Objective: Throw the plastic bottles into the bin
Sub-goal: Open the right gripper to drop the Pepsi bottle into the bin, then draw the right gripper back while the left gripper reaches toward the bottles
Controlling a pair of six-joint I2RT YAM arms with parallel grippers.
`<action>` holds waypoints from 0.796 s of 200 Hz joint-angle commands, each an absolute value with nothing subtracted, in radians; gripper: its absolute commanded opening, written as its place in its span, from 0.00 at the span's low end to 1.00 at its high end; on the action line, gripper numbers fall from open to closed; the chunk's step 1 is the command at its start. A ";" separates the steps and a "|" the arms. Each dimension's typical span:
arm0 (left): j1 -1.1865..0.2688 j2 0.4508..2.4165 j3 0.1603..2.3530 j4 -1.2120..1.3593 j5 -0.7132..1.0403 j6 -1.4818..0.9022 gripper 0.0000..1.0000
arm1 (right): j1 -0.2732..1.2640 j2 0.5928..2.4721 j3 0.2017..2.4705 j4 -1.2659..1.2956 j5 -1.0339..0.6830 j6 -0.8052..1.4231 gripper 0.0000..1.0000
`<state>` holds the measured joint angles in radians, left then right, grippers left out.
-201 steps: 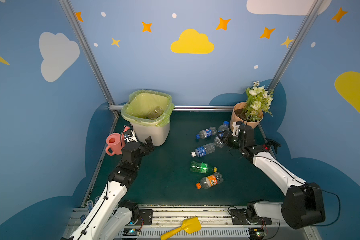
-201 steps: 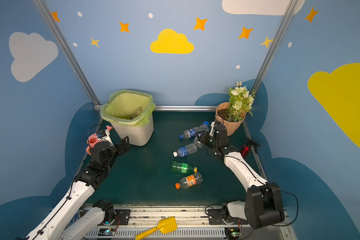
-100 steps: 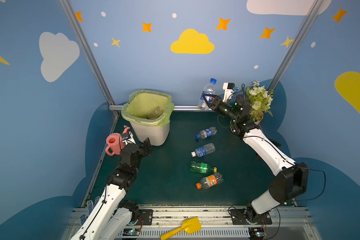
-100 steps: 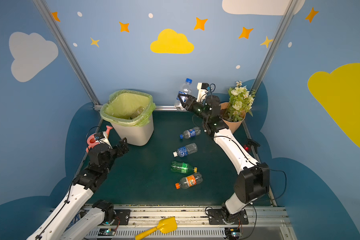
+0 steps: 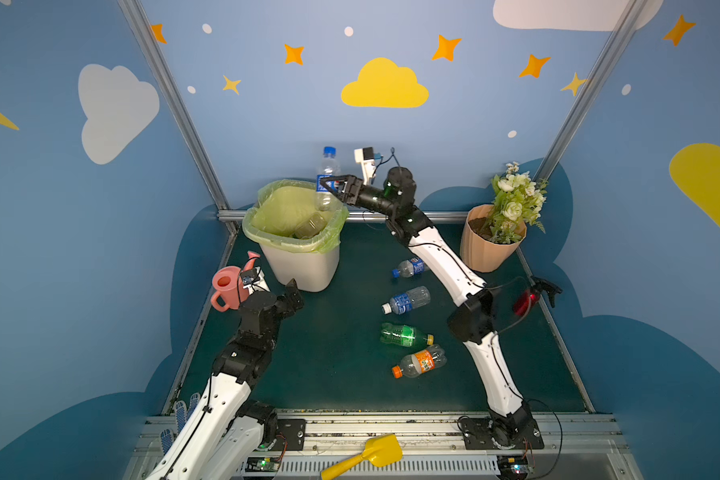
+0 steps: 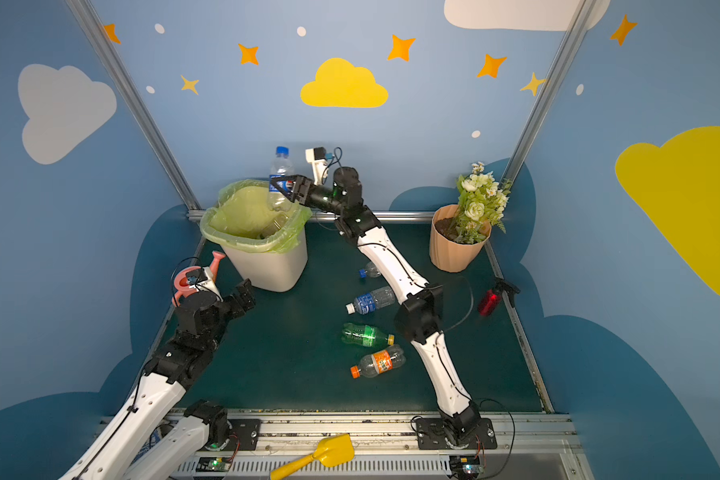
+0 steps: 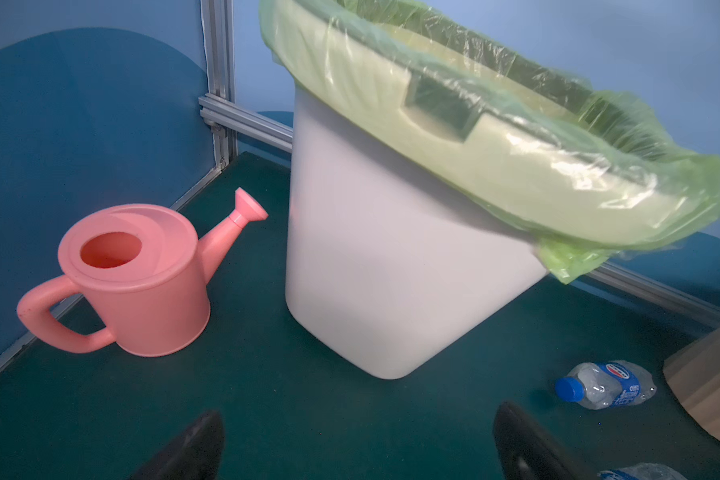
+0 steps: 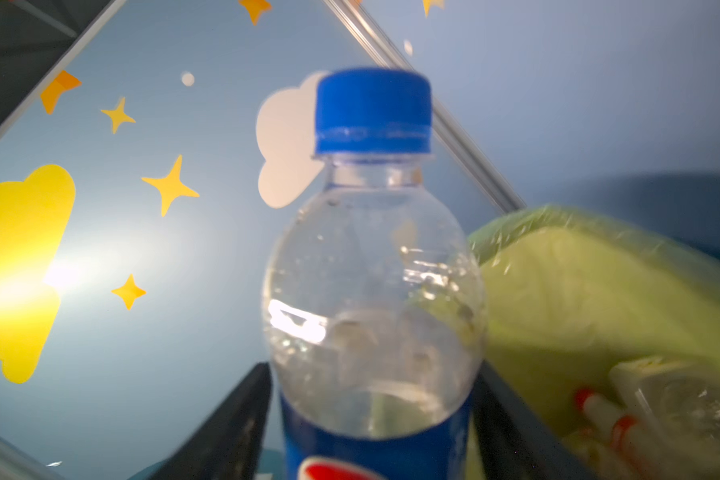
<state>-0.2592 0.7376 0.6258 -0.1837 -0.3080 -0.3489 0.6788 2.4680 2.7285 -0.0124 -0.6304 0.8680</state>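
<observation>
Stretching to upper centre, the right pincer point(image 5: 327, 187) flanks an upright clear blue-capped plastic bottle point(image 5: 328, 166) over the white green-bagged bin point(image 5: 304, 266), grip unclear; the left pincer point(image 7: 358, 415) stands spread, low beside a pink watering can point(image 7: 142, 282)

In both top views: high at the front, looking down and back over the whole floor point(image 5: 337, 353), nearly the same scene. Left wrist: low, close to the bin point(image 7: 391, 270), facing its side and a watering can point(image 7: 142, 291). Right wrist: just behind a bottle point(image 8: 371, 270), tilted up at the wall point(image 8: 558, 83); bin shared with every view.
</observation>
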 commanded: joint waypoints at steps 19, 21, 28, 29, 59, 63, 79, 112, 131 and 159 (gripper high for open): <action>-0.253 0.721 0.615 -0.203 -0.314 -0.348 1.00 | 0.625 2.260 2.647 -0.261 -0.629 0.710 0.91; -0.253 0.721 0.613 -0.202 -0.314 -0.349 1.00 | 0.622 2.235 2.603 -0.237 -0.620 0.703 0.92; -0.252 0.717 0.608 -0.201 -0.311 -0.351 1.00 | 0.616 2.129 2.446 -0.157 -0.570 0.675 0.93; -0.252 0.716 0.607 -0.200 -0.311 -0.351 1.00 | 0.615 2.114 2.425 -0.146 -0.562 0.671 0.94; -0.251 0.707 0.598 -0.192 -0.300 -0.352 1.00 | 0.586 1.834 2.059 -0.029 -0.456 0.563 0.95; -0.251 0.704 0.600 -0.189 -0.294 -0.348 1.00 | 0.581 1.809 2.025 -0.027 -0.453 0.554 0.95; -0.253 0.702 0.606 -0.184 -0.279 -0.330 1.00 | 0.556 1.715 1.861 -0.005 -0.418 0.523 0.96; -0.255 0.692 0.613 -0.181 -0.237 -0.298 1.00 | 0.456 1.546 1.501 0.056 -0.353 0.564 0.95; -0.266 0.700 0.621 -0.173 -0.208 -0.273 1.00 | 0.407 1.464 1.316 0.059 -0.276 0.588 0.96; -0.337 0.742 0.661 -0.179 -0.207 -0.219 1.00 | 0.355 1.351 1.079 0.063 -0.147 0.620 0.96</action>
